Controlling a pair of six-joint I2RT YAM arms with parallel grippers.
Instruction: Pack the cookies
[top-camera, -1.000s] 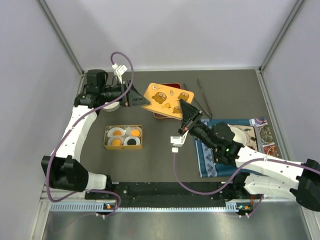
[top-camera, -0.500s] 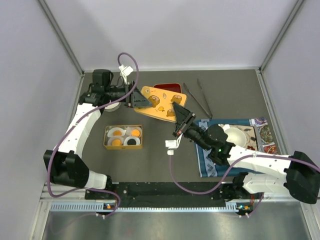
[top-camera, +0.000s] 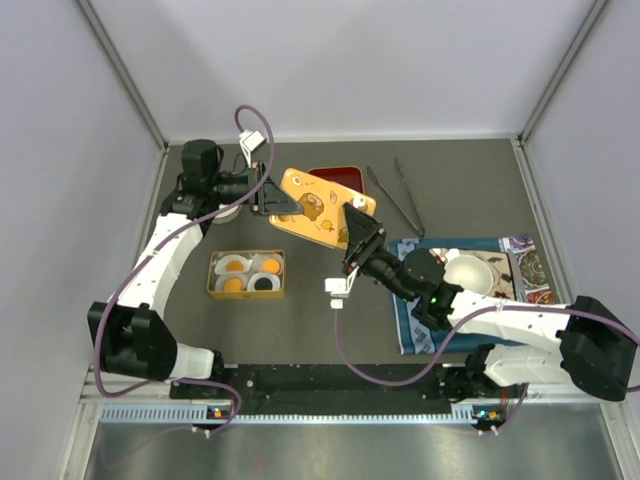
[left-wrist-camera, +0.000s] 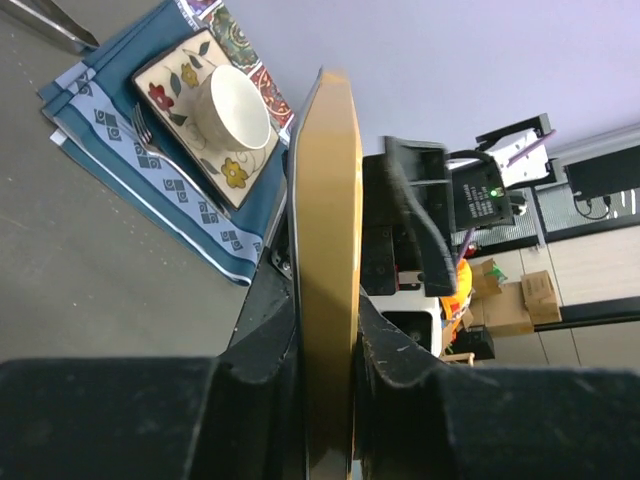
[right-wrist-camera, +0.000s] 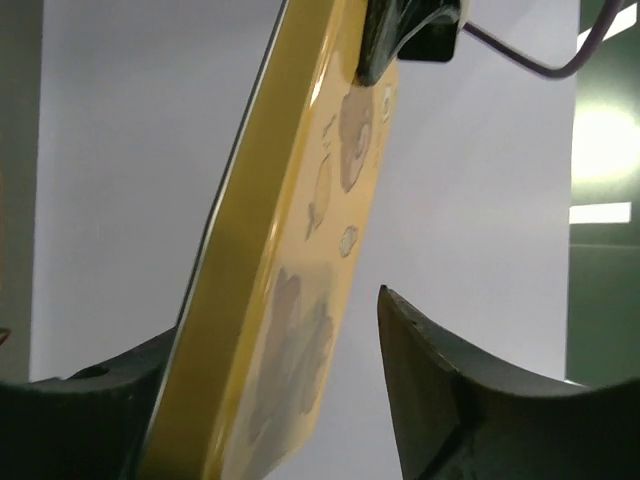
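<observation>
Currently: cookies (top-camera: 234, 266), three orange and one black, sit in white cups (top-camera: 250, 266) inside the open yellow tin (top-camera: 212, 272) on the desk (top-camera: 300, 320), left of centre. At upper centre, the bear-printed yellow lid (top-camera: 312, 205) hangs tilted. Left claw (top-camera: 275, 200) is clamped on the lid's left edge. Right claw (top-camera: 352, 226) straddles the right edge, jaws apart, with a gap beside one finger.

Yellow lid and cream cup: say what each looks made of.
Yellow lid: probably painted tin, going by the smooth satin sheen along its rim and the bears printed on its face. Plastic is still possible. Cream cup: likely glazed ceramic, given its thick rounded rim and soft, even gloss.
</observation>
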